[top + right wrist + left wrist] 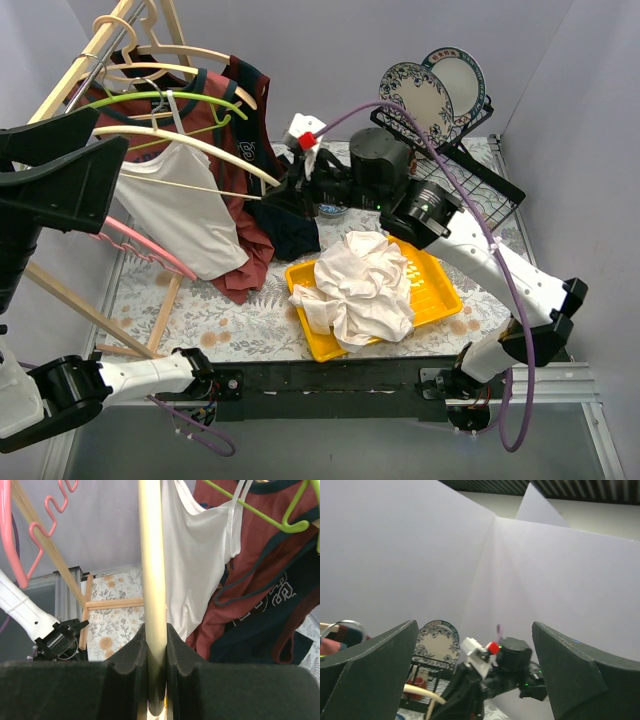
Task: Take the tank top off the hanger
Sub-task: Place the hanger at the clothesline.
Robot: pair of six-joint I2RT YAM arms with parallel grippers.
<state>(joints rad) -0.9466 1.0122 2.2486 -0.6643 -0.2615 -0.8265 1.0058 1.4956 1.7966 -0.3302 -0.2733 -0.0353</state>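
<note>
A white tank top (178, 215) hangs at the left, its straps over a green hanger (170, 100); it also shows in the right wrist view (195, 555). A maroon and navy jersey (250, 120) hangs behind it. A cream wooden hanger (190, 142) crosses in front of the white top. My right gripper (288, 183) is shut on the right end of this wooden hanger (152, 555), whose bar runs straight up between the jaws. My left gripper (110, 130) is raised high at the left, close to the camera, open and empty (475, 624), pointing toward the right arm.
A yellow tray (440, 290) holding crumpled white cloth (360, 285) sits mid-table. A black dish rack (470, 165) with patterned plates (415, 90) stands at the back right. A pink hanger (140, 245) and the wooden rack's poles (75, 70) are at the left.
</note>
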